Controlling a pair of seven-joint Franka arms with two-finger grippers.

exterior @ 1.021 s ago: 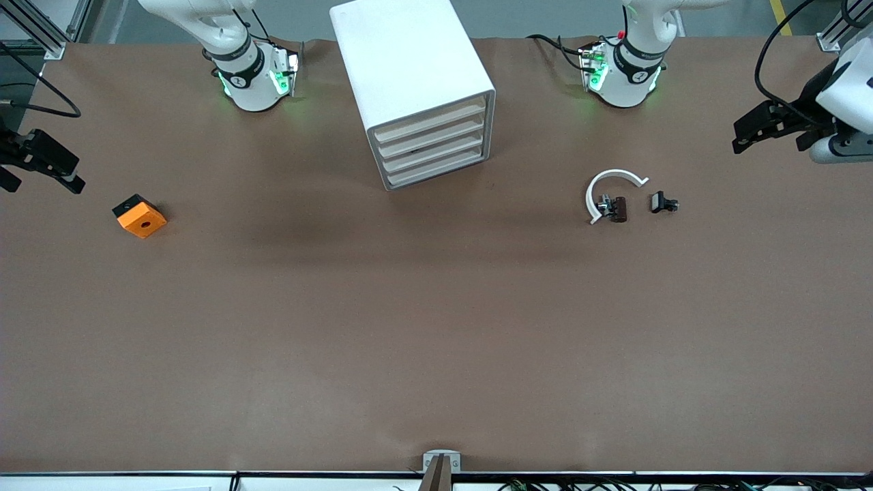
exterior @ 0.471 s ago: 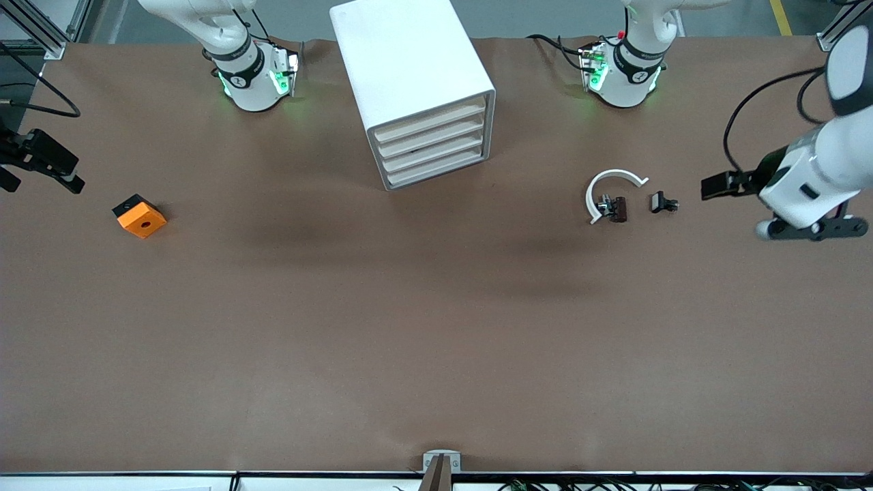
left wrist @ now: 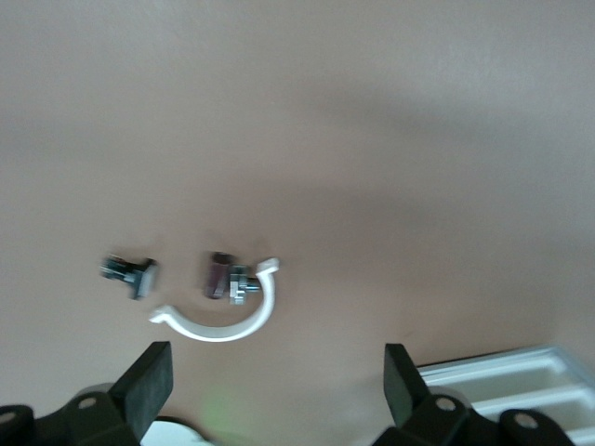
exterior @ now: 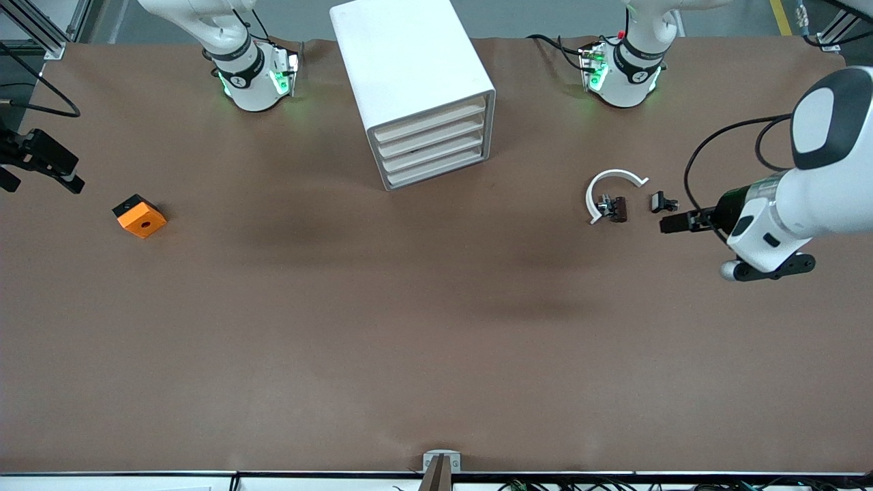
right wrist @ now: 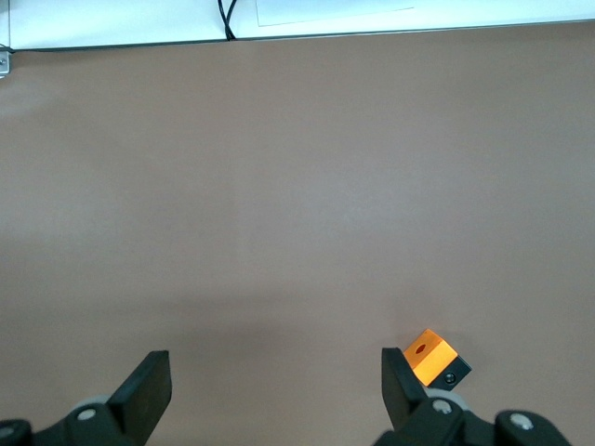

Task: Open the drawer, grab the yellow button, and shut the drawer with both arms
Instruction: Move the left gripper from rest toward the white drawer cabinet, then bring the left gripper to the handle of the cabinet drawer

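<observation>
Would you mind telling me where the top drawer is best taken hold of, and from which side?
Probably at the top drawer front's upper edge, coming from in front of the cabinet: the front is a plain slab with no handle showing, all four drawers are shut, and only thin gaps separate them.

An orange square block lies well apart from a white curved piece and two small black parts.

Even, bright overhead light falls on the brown table, leaving soft, broad shadows near its middle. The left wrist view is blurred; the others are sharp.
</observation>
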